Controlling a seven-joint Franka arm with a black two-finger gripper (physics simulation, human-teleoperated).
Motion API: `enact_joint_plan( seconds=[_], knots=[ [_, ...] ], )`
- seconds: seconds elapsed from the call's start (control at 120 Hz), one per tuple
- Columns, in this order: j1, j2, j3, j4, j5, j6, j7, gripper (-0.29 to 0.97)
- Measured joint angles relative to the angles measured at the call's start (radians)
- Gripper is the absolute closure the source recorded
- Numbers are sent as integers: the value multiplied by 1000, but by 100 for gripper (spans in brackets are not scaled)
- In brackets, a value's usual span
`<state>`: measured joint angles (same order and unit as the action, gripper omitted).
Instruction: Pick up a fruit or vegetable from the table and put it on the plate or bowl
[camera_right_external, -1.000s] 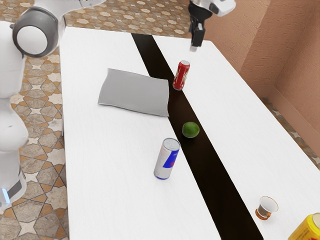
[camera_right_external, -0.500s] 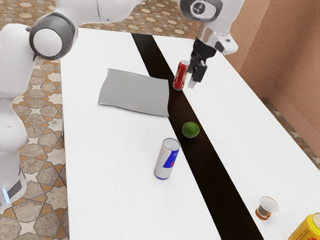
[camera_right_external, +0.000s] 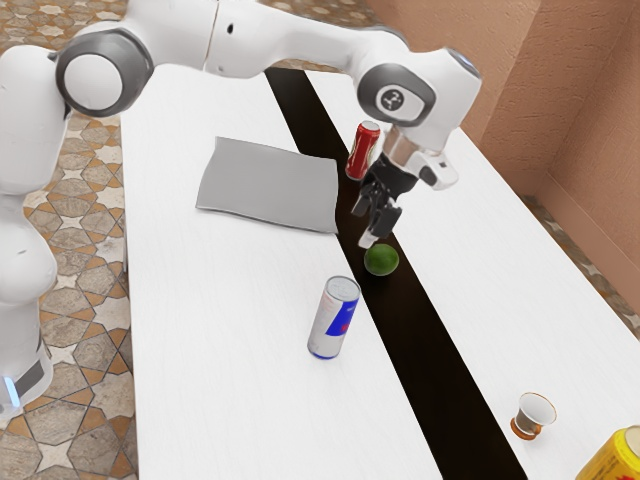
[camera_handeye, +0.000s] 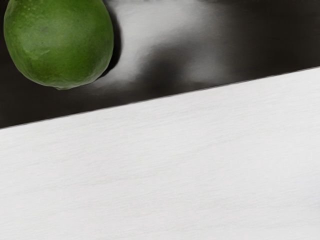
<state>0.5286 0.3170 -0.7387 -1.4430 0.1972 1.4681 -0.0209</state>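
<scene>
White counter (camera_right_external: 230, 330), dark stripe (camera_right_external: 440, 380) running lengthwise. Brown-and-cream patterned tile floor (camera_right_external: 85, 260) beside and beyond the counter (star motifs). Textured terracotta walls (camera_right_external: 590, 90) meet in a corner past the counter.

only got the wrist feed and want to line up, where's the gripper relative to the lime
Observer: In the exterior view the gripper hangs open just above the lime.
Operator: anything close i could knock
Observer: A red can stands upright behind the gripper; a blue and silver can stands nearer the camera.
Operator: any bowl around
Observer: A small white and orange cup stands near the exterior view's lower right.
</scene>
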Motion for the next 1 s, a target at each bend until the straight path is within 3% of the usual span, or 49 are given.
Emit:
enact_joint_plan(
  seconds=[0.142, 0.433, 1.0],
  knots=[
    [15, 5, 3, 11, 10, 48, -22, 0],
    [26, 184, -29, 270, 120, 36, -5, 0],
    [52, 224, -51, 116, 104, 90, -18, 0]
  ],
)
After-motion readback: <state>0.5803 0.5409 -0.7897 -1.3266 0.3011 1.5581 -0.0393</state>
